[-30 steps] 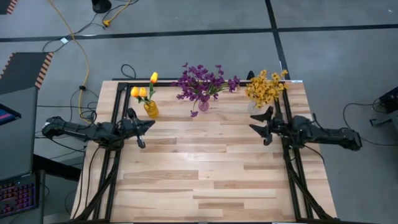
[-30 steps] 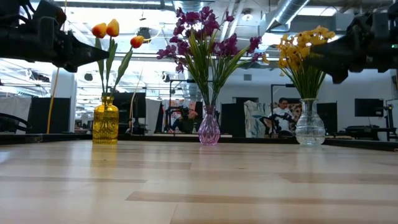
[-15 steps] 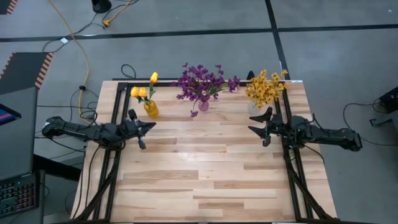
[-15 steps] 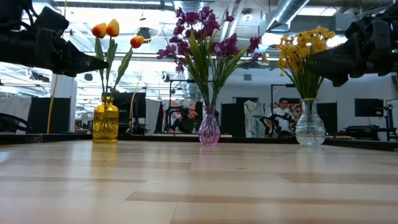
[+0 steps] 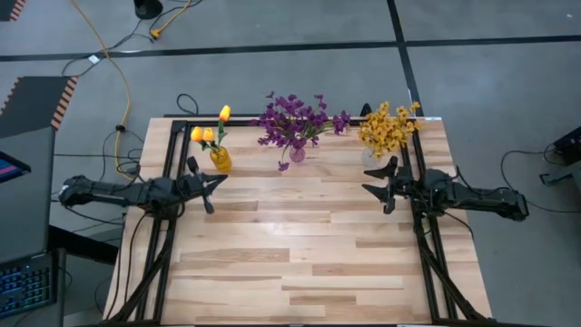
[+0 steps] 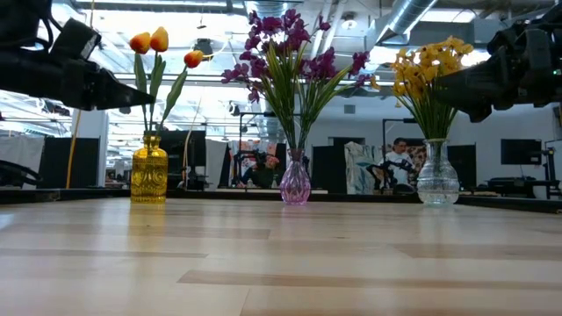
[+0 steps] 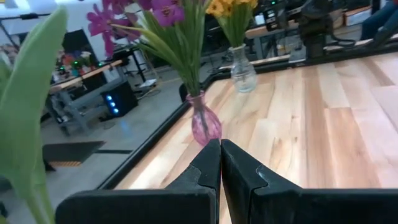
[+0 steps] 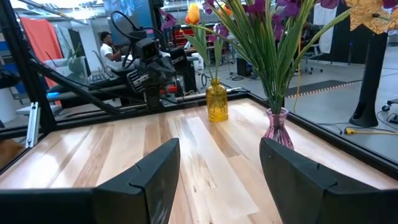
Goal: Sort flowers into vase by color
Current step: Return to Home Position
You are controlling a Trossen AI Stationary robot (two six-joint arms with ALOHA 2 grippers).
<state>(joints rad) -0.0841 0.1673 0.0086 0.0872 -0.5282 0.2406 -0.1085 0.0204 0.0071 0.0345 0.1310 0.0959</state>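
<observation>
A grey floor [image 5: 272,73] crossed by dark lines is seen around the light wooden table [image 5: 300,245], and a yellow cable [image 5: 113,64] is laid across it at the upper left of the high view. A keyboard [image 5: 23,286] is partly shown at the lower left edge.

The left gripper [image 7: 220,146] is held above the left side of the table, level with the bare planks. Its fingers are pressed together and nothing is carried between them. Just beyond it, at the upper left of the table, the yellow vase [image 5: 221,160] is stood with the orange-yellow tulips [image 5: 207,133] in it. At the upper middle, the purple flowers [image 5: 292,118] are set in a small pink-purple vase [image 5: 297,153]. Further right, the yellow flowers [image 5: 388,127] are gathered in the transparent vase [image 5: 370,156]. All three vases are placed in a row along the far edge, well apart from one another.

The right gripper [image 8: 217,149] is held above the right side of the table, near the transparent vase. Its fingers are spread wide and nothing is gripped.

In the low view, a bright workshop with ceiling ducts is seen behind the vases, and a seated person [image 6: 399,162] is visible between the purple and transparent vases.
</observation>
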